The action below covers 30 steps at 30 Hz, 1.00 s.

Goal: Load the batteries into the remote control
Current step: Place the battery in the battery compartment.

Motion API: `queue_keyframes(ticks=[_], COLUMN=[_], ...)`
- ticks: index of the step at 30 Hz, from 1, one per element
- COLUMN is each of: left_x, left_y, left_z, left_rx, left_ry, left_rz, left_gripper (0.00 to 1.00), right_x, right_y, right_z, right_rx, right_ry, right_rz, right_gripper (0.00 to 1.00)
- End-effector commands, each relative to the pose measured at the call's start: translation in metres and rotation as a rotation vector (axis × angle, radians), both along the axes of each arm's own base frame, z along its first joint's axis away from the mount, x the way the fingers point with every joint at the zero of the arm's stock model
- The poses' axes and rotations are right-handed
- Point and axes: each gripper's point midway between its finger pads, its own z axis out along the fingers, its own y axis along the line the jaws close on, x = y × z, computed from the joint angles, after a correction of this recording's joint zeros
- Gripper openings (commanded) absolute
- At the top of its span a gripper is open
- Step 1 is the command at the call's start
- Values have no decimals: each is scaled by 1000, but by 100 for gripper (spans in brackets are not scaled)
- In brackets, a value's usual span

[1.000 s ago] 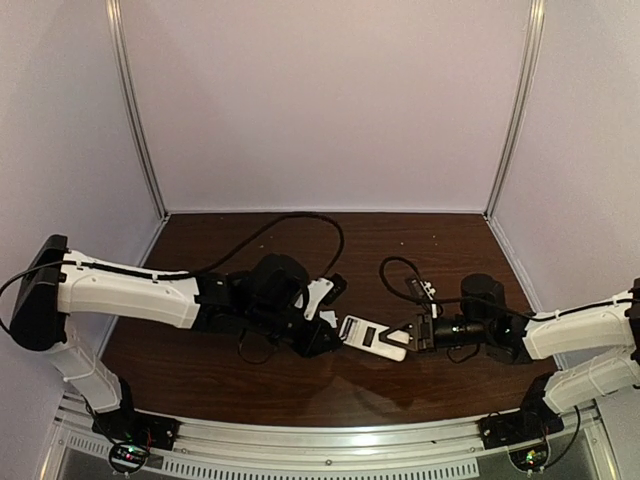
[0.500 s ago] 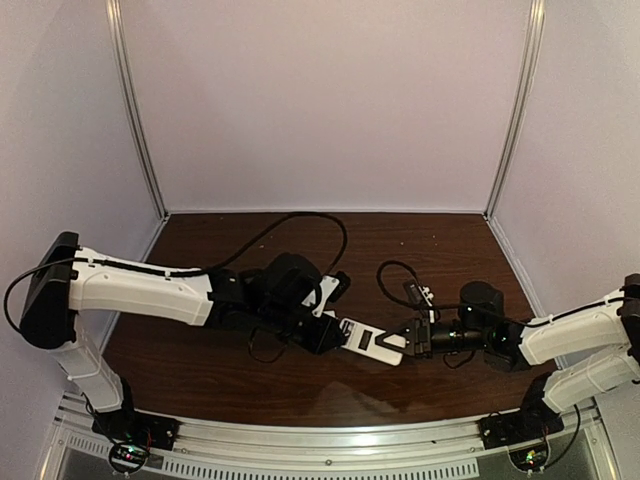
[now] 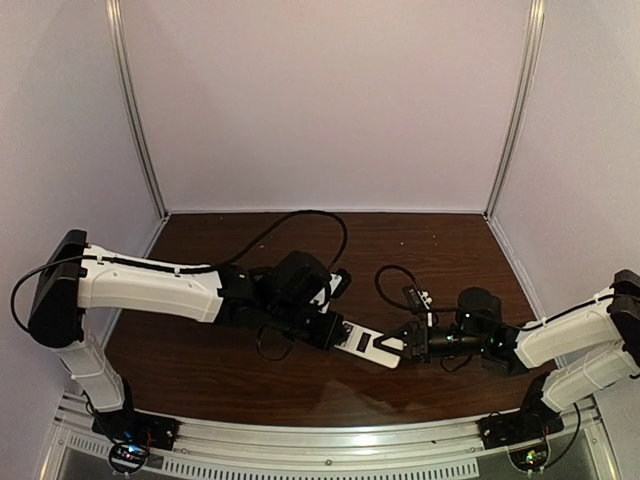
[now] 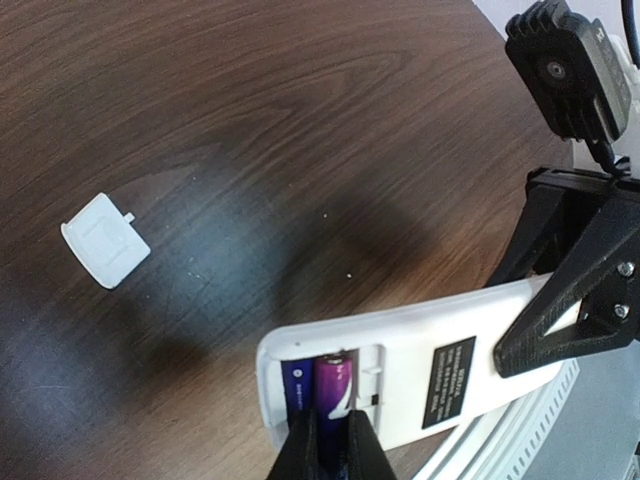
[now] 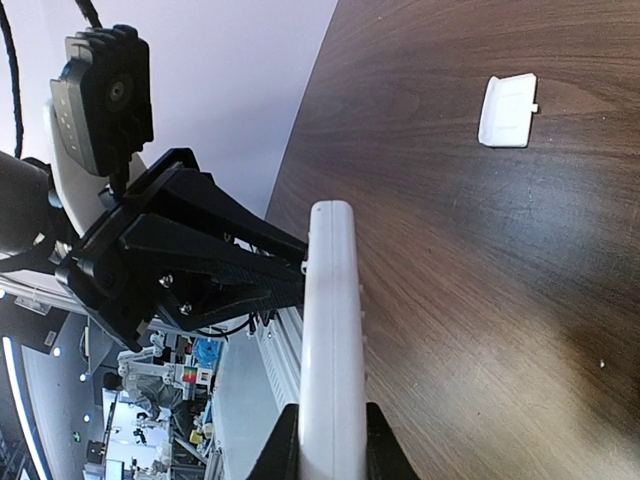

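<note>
Over the middle of the desk (image 3: 440,250), toward its near edge, the remote (image 3: 368,345) hangs between the two arms, back side up and, going by its shadow, off the wood. Over the last second the pair has carried it a little nearer the front rail: both grippers have moved only slightly. The remote now lies a touch lower in the overhead view than it did. Neither grip has altered meanwhile.

The right jaws are clenched on the remote's far end, which shows edge-on in the right wrist view. The left jaws are nearly closed and seem to be grasping the tail of the purple battery (image 4: 335,385), which sits in the open recess just beside the blue battery (image 4: 297,385). Both cells are thus inside the compartment. Whether the purple one is pressed fully home I cannot tell, since the left fingertips hide its lower end.

So the shift looks like repositioning, not a new step. Loading seems almost finished. What remains is probably seating that cell and letting go. The cover (image 4: 105,240) lies alone on the desk, well apart from the remote.
</note>
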Motion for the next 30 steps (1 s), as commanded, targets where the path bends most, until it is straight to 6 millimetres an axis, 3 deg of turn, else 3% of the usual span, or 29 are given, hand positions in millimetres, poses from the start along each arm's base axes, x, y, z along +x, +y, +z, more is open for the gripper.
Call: queue_keyframes(ticks=[1,12,20,24,30], left_x=[11,4,3,7,20], left_y=[-3,-3,-5,-6,-2], left_z=[-5,-11,-5,15,57], left_rx=[27,55,36,-7,-61], left_ry=[-5,12,7,-35,-151], left_rz=[51,7,-7,-4,10], left_gripper=[4,21,23,27,45], right_x=[-6,-5,-5,-5,-8], right_y=[6,4,4,3,2], right_z=[23,26,26,24,20], right_rx=[98,113,116,118,140], right_ry=[-35,-28,-21,-6,28], right_rz=[27,15,13,11,14], right_gripper=[0,0,0,0,0])
